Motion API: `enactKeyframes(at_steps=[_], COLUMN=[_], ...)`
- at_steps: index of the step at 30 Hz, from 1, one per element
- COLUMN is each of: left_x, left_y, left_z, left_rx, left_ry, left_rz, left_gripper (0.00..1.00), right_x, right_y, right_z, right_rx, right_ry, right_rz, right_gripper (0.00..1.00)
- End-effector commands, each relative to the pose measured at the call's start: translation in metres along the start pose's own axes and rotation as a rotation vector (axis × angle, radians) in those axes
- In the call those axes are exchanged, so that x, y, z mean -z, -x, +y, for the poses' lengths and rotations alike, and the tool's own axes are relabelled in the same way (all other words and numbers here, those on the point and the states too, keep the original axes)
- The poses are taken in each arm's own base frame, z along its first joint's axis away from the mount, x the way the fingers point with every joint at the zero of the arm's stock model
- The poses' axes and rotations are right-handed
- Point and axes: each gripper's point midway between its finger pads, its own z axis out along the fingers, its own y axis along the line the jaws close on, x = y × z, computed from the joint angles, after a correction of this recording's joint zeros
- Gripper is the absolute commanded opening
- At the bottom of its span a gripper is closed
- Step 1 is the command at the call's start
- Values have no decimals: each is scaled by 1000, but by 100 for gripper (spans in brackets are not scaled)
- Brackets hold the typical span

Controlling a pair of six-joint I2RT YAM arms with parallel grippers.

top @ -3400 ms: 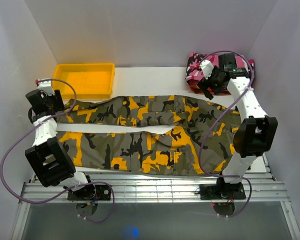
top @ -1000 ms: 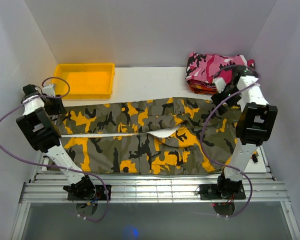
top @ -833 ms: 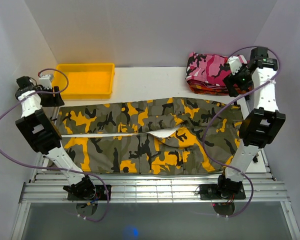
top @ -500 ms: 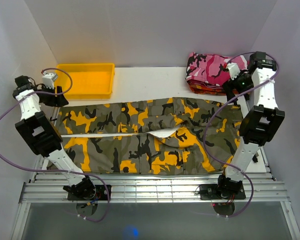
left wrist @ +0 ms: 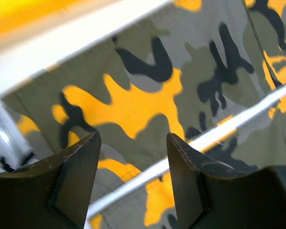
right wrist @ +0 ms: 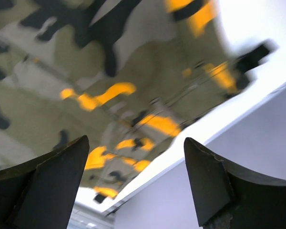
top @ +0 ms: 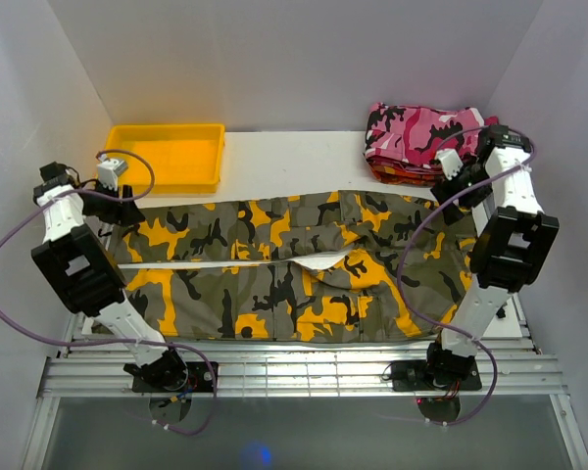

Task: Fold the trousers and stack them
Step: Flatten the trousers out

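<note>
Trousers (top: 284,264) in olive, black and yellow-orange camouflage lay flat across the white table (top: 294,152), waist to the right and both legs running left, with a strip of bare table between them. Our left gripper (left wrist: 132,143) hung over the far leg near its hem, fingers spread wide with nothing between them. Our right gripper (right wrist: 136,143) was likewise wide and empty above the far waist corner.

We judged the step in hand to be the lengthwise fold, far leg onto near leg. To do it well, each gripper should drop straight onto the far edge and bite both layers close to the corner. Both should then travel toward the near edge at a matched pace, so the cloth stays taut and the edges line up.

Beyond the trousers sat a yellow bin (top: 167,157) at far left and a folded pink camouflage garment (top: 412,132) at far right.
</note>
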Motion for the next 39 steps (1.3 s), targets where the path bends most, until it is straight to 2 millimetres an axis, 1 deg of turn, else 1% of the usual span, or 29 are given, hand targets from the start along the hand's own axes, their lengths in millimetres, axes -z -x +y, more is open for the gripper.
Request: enactKeyframes(at_steps=[1, 2, 3, 4, 5, 6, 7, 8, 9, 10, 11, 13, 14, 15, 17, 18, 20, 21, 25, 28, 33, 34, 37, 38, 39], left_x=[4, 3, 1, -3, -5, -10, -19, -25, -29, -29, -41, -49, -53, -61, -69, -75, -81, -85, -91, -94, -87, -87, -76, -67, -64], left_y=[45, 51, 59, 69, 74, 77, 80, 81, 81, 88, 77, 71, 68, 59, 48, 37, 24, 15, -5, -18, -29, -28, -17, -7, -3], left_z=[33, 42, 52, 68, 76, 83, 99, 106, 118, 129, 137, 147, 149, 152, 152, 153, 154, 152, 152, 149, 142, 141, 145, 154, 151], left_rx=[-109, -132, -161, -169, -176, -176, -170, -143, -130, -134, -110, -125, -134, -147, -170, -178, -178, -180, -157, -150, -128, -128, -92, -75, -61], left_ry=[41, 50, 63, 80, 89, 87, 94, 101, 127, 152, 146, 158, 158, 149, 132, 121, 119, 108, 104, 88, 62, 63, 72, 89, 72], left_rz=[-91, -98, -113, -131, -140, -148, -150, -145, -135, -147, -131, -122, -115, -95, -71, -49, -19, -3, 28, 50, 49, 51, 3, -25, -35], left_gripper=[68, 67, 67, 67, 67, 67, 66, 66, 65, 65, 65, 65, 65, 66, 66, 66, 66, 66, 67, 68, 70, 70, 71, 72, 72], right_x=[9, -3, -6, -9, -15, -18, -25, -27, -29, -33, -33, -33, -32, -35, -35, -38, -42, -44, -51, -53, -50, -47, -44, -44, -43], right_y=[36, 35, 36, 38, 39, 39, 39, 40, 41, 41, 43, 47, 52, 51, 56, 56, 56, 55, 49, 43, 32, 31, 30, 27, 27], right_z=[-44, -50, -57, -65, -75, -80, -86, -90, -93, -96, -96, -96, -98, -99, -101, -103, -106, -107, -106, -98, -90, -89, -87, -86, -86], right_rx=[128, 142, 156, 169, 189, 196, 203, 220, 223, 229, 243, 263, 280, 297, 322, 333, 347, 346, 337, 333, 312, 311, 301, 294, 292], right_ry=[-91, -71, -79, -98, -111, -123, -133, -141, -149, -152, -149, -146, -157, -158, -173, -177, -178, -174, -150, -118, -97, -103, -95, -89, -91], right_rz=[-76, -60, -48, -45, -34, -26, -20, -18, -19, -21, -33, -54, -80, -88, -120, -126, -120, -118, -115, -123, -133, -137, -150, -148, -149], right_gripper=[85, 84, 83, 81, 81, 80, 79, 77, 77, 76, 75, 76, 76, 77, 79, 79, 80, 80, 81, 81, 82, 82, 83, 83, 83])
